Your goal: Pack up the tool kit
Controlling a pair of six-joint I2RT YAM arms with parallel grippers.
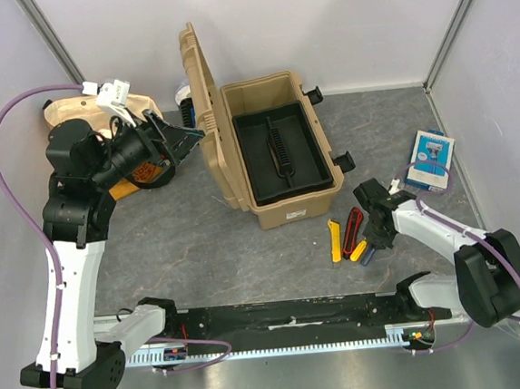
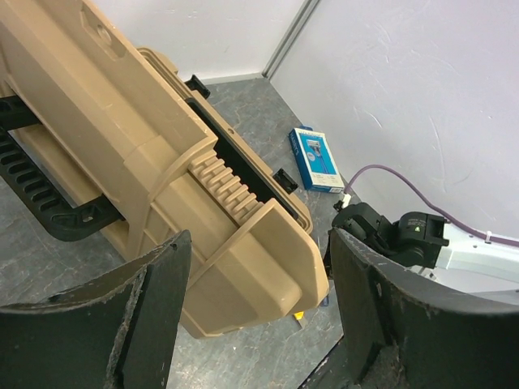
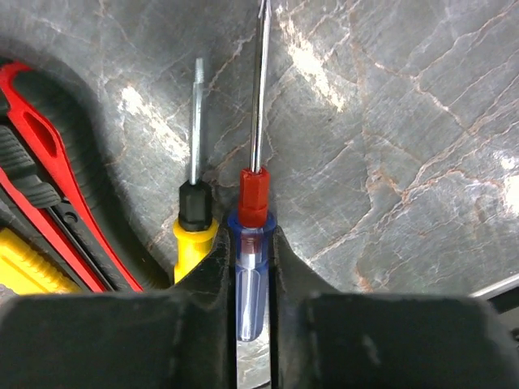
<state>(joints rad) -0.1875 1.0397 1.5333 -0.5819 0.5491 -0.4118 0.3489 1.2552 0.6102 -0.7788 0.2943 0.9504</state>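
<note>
The tan toolbox (image 1: 288, 197) stands open mid-table, lid (image 1: 200, 118) upright on its left, black tray (image 1: 279, 152) inside. My left gripper (image 1: 182, 138) is open and empty, just left of the lid; the left wrist view shows the lid's ribbed outer side (image 2: 122, 138) between and beyond its fingers (image 2: 154, 308). My right gripper (image 1: 377, 230) is low over the loose tools, shut on a blue-handled screwdriver (image 3: 251, 267) with a red collar. Beside it lie a yellow-handled screwdriver (image 3: 193, 235), a red cutter (image 3: 49, 186) and a yellow cutter (image 3: 24, 267).
A blue-white packet (image 1: 432, 158) lies at the right near the wall. A tan and orange bundle (image 1: 80, 112) sits at the back left behind the left arm. The walls close in on three sides.
</note>
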